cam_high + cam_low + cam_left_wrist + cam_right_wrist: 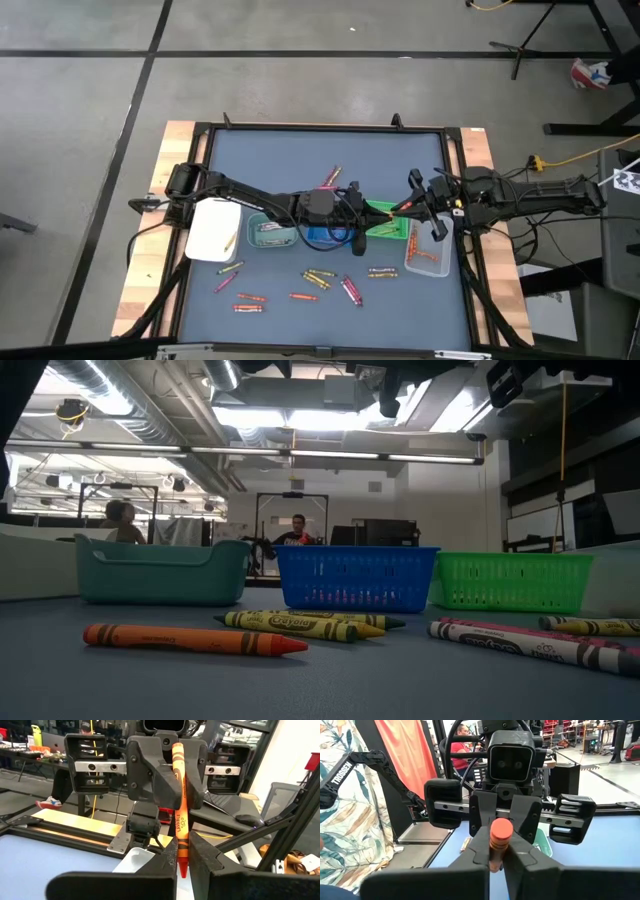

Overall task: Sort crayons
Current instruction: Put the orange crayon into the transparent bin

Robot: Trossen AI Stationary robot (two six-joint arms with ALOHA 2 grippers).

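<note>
Orange crayon pinched between both grippers' fingers

Grey concrete floor crossed by dark seams surrounds the desk. Bright ceiling lights and exposed ducts hang overhead; a leaf-patterned curtain stands nearby.

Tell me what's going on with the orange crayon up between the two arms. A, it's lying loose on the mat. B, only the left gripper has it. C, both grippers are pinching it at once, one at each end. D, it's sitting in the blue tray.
C: in the left wrist view the left gripper pinches the orange crayon at one end, while the right gripper clamps its other end.
</note>
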